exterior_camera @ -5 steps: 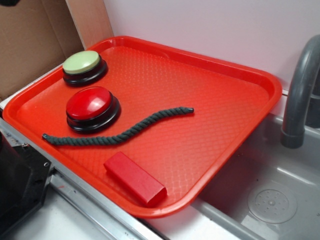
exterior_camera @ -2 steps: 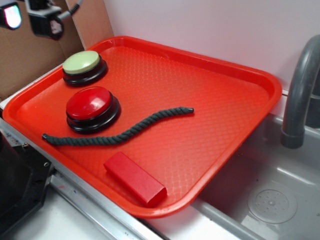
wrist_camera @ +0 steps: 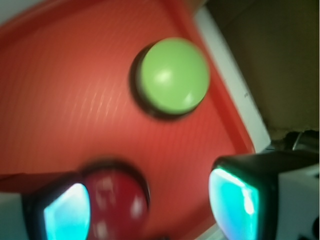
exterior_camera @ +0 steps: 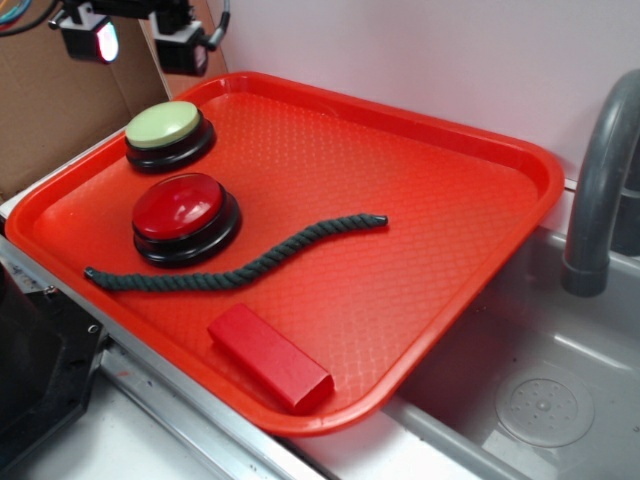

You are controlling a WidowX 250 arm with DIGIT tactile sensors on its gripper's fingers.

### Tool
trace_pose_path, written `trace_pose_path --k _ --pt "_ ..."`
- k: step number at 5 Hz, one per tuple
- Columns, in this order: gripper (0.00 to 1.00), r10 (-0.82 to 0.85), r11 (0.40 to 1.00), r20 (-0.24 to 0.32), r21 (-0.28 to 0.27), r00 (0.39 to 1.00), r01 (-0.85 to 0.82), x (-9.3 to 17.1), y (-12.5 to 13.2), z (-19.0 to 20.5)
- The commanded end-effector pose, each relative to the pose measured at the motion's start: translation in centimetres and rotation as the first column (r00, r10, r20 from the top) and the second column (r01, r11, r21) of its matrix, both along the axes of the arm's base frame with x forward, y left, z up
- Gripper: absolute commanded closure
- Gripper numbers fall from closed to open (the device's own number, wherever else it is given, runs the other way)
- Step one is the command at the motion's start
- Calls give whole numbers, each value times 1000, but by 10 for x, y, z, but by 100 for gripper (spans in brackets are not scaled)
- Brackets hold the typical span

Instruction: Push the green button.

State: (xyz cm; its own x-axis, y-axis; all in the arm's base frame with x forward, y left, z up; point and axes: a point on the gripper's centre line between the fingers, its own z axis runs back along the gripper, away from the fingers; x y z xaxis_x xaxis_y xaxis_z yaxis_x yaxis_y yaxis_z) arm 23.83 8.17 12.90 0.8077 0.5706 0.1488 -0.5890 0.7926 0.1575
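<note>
The green button (exterior_camera: 165,130) (wrist_camera: 172,77), a pale green dome on a black base, sits in the far left corner of the red tray (exterior_camera: 420,230). A red button (exterior_camera: 185,215) (wrist_camera: 117,205) on a black base sits just in front of it. My gripper (exterior_camera: 135,40) (wrist_camera: 150,210) hangs high above the tray's far left corner, above and a little in front of the green button. It is open, its two fingers wide apart with nothing between them. In the wrist view the green button lies ahead of the fingers and the red button shows between them, far below.
A dark green rope (exterior_camera: 250,262) lies curved across the tray's middle. A red block (exterior_camera: 270,358) rests near the tray's front edge. A grey faucet (exterior_camera: 600,190) and a sink basin (exterior_camera: 540,400) are to the right. Brown cardboard (exterior_camera: 50,110) stands behind the tray's left.
My gripper has come into the exterior view at the top left and moved right, toward the space above the green button. Nothing on the tray has moved.
</note>
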Motion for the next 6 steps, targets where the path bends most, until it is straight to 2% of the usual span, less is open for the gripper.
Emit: trace_pose_path --k 1,2,3,4,5,6 --pt "0 177 984 82 -36 981 -175 18 60 -11" --pt "0 183 982 36 -44 982 -182 18 81 -37" --pt "0 170 985 46 -47 984 -168 15 94 -50" --pt "0 166 985 107 -63 980 -160 8 95 -60" --pt "0 168 984 105 -82 980 -160 3 95 -77" --pt "0 153 986 80 -81 985 -146 5 88 -79"
